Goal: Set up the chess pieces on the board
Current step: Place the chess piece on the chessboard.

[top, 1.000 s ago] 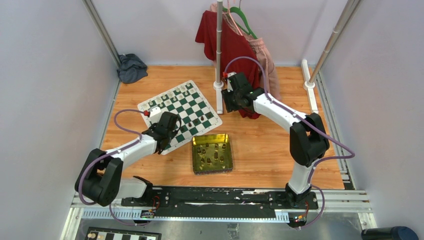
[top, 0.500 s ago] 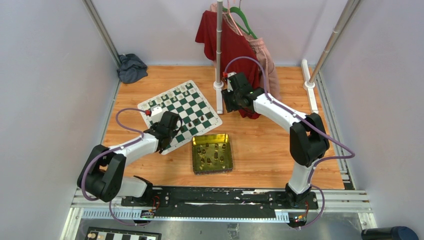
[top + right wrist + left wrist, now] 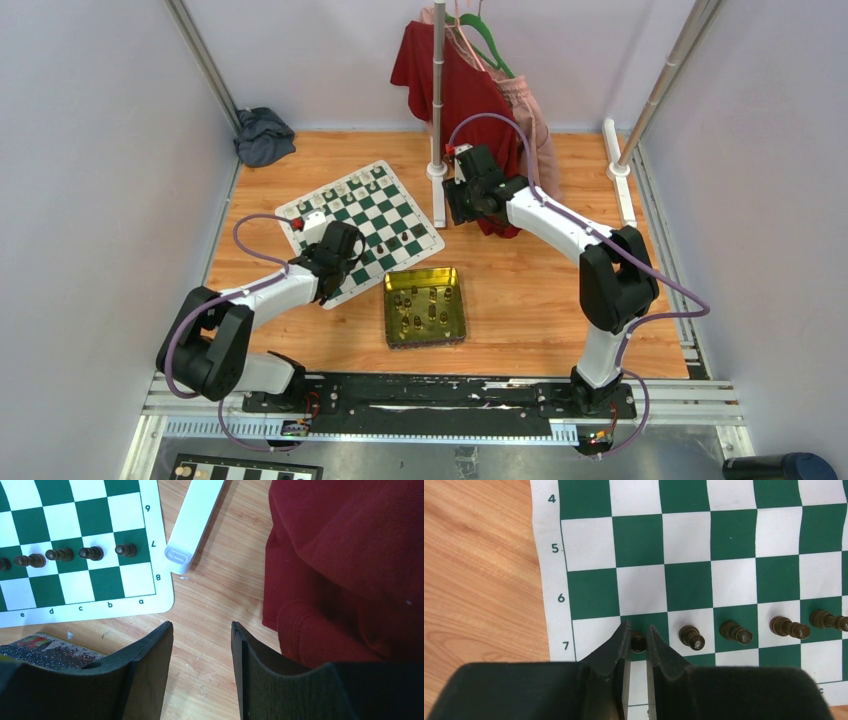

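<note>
Left fingers [image 3: 616,650] clamp a dark pawn [image 3: 638,641] on the board's [image 3: 734,545] row 7; right fingers [image 3: 150,650] stand apart over the bench [image 3: 215,595].

Got the board [image 3: 360,215] lying skewed on the wooden surface [image 3: 520,290], left end effector [image 3: 338,250] over its near edge, gold tin [image 3: 390,310] of pieces [image 3: 430,312] just beside it.

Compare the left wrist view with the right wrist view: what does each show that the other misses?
Only left wrist: the left end effector shut on a pawn at rank 7 of the board.
Only right wrist: the open right end effector over the table, a red cloth and a white rack foot.
Both: the board and its row of dark pawns.
</note>
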{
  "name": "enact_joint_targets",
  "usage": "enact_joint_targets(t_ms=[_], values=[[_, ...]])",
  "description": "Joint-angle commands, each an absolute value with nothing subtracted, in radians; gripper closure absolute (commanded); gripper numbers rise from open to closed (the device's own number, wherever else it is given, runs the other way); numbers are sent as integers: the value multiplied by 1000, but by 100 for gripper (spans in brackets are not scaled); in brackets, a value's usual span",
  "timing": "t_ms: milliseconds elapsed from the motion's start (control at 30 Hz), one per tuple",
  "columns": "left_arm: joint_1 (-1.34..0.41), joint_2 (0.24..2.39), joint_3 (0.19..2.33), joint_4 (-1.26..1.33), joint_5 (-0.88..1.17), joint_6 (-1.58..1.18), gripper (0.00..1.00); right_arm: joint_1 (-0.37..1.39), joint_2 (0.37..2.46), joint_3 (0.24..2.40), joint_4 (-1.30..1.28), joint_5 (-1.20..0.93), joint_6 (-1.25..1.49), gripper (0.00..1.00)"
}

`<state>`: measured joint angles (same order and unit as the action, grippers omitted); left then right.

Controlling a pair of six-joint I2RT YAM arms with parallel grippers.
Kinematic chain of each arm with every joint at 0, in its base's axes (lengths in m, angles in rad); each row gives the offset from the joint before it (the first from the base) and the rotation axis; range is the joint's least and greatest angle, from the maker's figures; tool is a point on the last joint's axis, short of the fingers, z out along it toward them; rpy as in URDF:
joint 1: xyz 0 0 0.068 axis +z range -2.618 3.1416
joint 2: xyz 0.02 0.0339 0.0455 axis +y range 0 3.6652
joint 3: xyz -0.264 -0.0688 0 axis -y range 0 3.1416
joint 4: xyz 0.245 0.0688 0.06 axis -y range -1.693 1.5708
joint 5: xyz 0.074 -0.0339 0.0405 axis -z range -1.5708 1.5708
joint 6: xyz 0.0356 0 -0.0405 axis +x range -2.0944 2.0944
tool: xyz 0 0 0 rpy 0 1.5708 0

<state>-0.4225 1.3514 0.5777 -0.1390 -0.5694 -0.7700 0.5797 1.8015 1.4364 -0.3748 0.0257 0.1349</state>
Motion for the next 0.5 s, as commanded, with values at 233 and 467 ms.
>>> enact_joint_targets(t_ms=[233,467], values=[[-428,1368,601,-119,-593,-770,100,591,1775,1428,-402,41,144,49],[-428,1364,601,-116,-589,-771,100,591,1775,1437,-410,44,138,49]])
